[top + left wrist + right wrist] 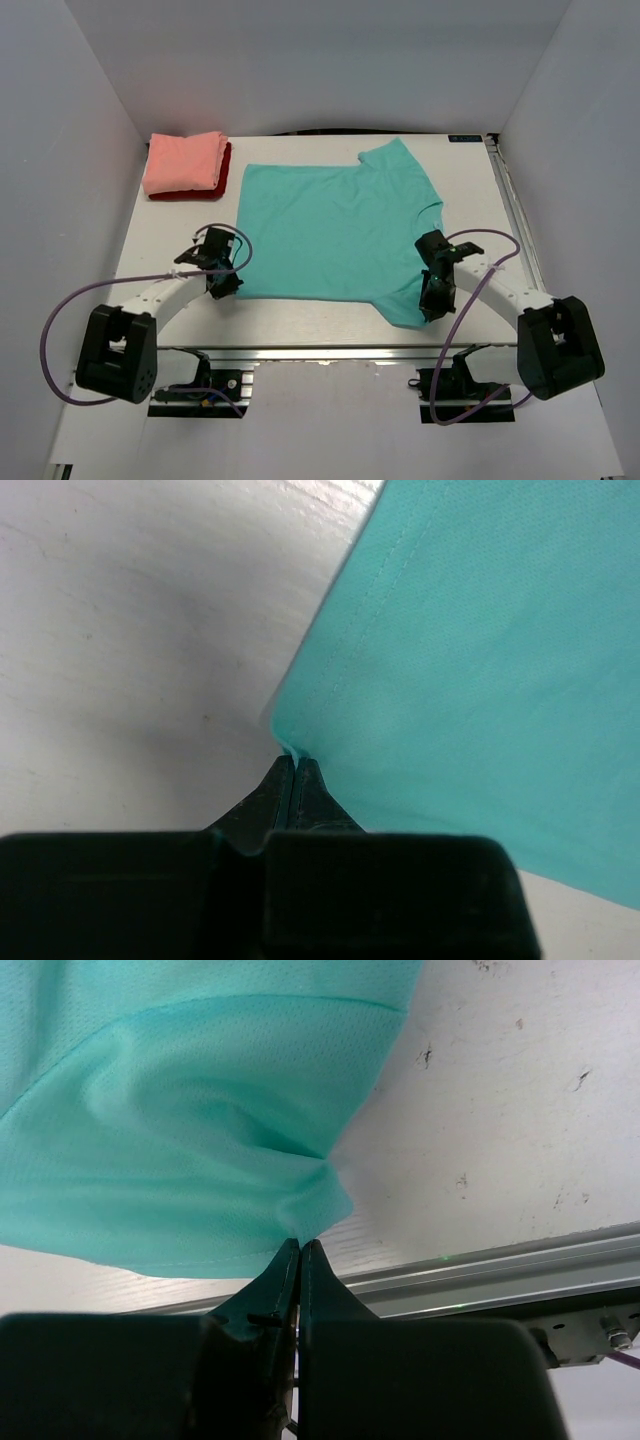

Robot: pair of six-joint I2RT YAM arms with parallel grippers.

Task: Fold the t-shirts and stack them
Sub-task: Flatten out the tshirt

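Three t-shirts on the desk (300, 322), so where does each one lie?

Spread flat mid-desk is the teal t-shirt (335, 230), its collar toward the right. At the far left corner the salmon-pink t-shirt (183, 163) sits folded on top of the folded dark red t-shirt (224, 172), which shows only as a strip along the pink one's edges.

And the left gripper (224, 290)?

It is down at the teal shirt's near left corner. The left wrist view shows its jaws pressed together, with the tip of that hemmed corner nipped between them.

What about the right gripper (431, 313)?

It is on the sleeve at the near right of the teal shirt. Its jaws are closed too, and the cloth bunches into a fold that runs right into their tips. Just beside that sleeve is the metal rail (520, 1270) along the desk's near edge.
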